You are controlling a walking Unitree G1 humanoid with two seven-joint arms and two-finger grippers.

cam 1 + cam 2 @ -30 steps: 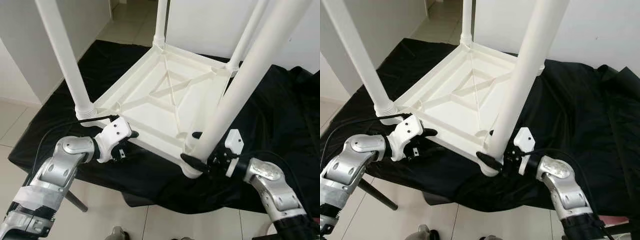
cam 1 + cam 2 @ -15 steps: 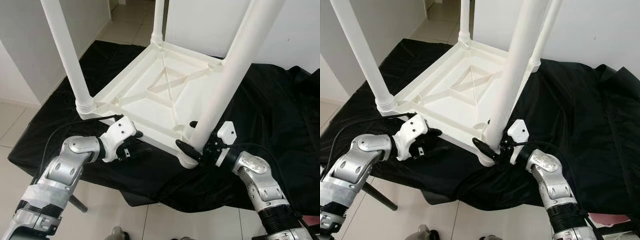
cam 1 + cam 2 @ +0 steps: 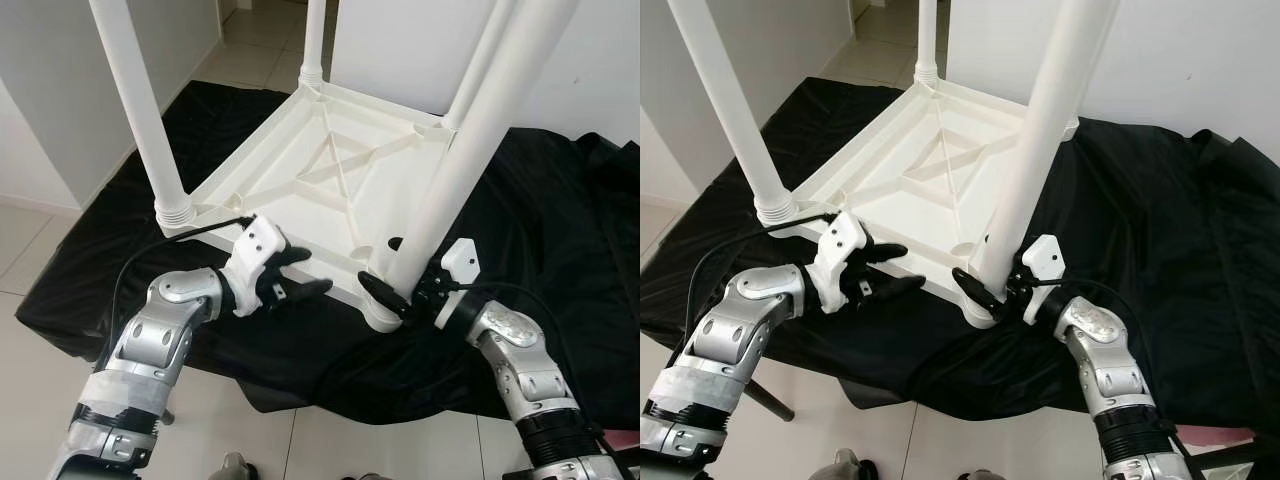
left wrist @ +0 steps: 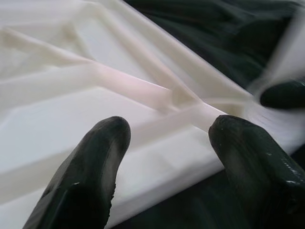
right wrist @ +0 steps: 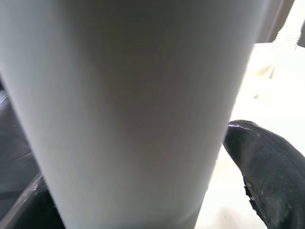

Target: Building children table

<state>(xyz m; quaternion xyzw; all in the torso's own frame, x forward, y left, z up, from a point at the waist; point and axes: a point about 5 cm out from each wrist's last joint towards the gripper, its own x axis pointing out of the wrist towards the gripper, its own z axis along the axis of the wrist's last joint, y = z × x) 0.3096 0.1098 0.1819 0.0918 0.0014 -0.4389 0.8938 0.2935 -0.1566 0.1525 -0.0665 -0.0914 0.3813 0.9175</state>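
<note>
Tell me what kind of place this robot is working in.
Probably a room in a home: pale tiled floor, plain white walls, and a black cloth spread under an upturned white plastic children's table, whose leg the right end effector grips.

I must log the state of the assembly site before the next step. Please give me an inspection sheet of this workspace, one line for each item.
Surface: black cloth spread over a low support, on a pale tiled floor.
Job's things: white children table lies upside down on the cloth; four white legs stand up from its corners, the near-right leg in its socket.
Clutter: nothing seen.
End effectors: right end effector is closed around the base of the near-right leg; left end effector is open at the table's near edge, both fingers above it.
Cables: a black cable runs along the left arm.
Surroundings: white walls behind.
</note>
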